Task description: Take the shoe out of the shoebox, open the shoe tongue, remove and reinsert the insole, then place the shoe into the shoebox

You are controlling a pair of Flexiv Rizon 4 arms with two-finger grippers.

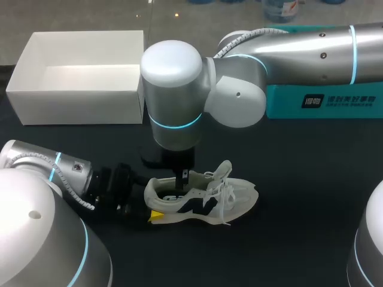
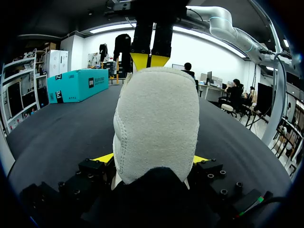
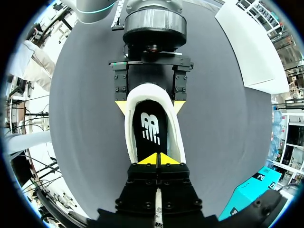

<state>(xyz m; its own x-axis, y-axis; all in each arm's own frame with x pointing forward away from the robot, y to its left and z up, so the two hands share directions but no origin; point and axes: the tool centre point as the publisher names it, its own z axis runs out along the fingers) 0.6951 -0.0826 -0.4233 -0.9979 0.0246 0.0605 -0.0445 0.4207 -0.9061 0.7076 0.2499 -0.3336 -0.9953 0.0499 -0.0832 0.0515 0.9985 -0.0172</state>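
Evidently bracing first: with the left hand (image 2: pixel 152 159), gripping the heel of the shoe (image 1: pixel 203 200) from behind, with a yellow tip pressed to each side, low by the sole. Probably done to keep the shoe upright and steady on the tabletop (image 1: pixel 299 179) during work inside it. With the right hand (image 3: pixel 156 159), reaching straight down from above into the shoe's opening, with fingertips drawn together at the insole (image 3: pixel 149 128). Cannot tell whether pinching a fold of the insole, merely pressing on it or not yet touching it. Judged as the insole step, with the return to the box not yet begun. From the left hand, stands directly ahead between the fingers, toe pointing away; from the right hand, lies directly beneath, heel toward the other hand. Shows the tongue (image 1: pixel 222 170) lifted up and forward, presumably to keep the opening wide. Farther out, well apart from the shoe at the far side of the tabletop, finds the white shoebox (image 1: pixel 78 107) open and without the shoe, well to the left of a teal box (image 1: pixel 323 101).
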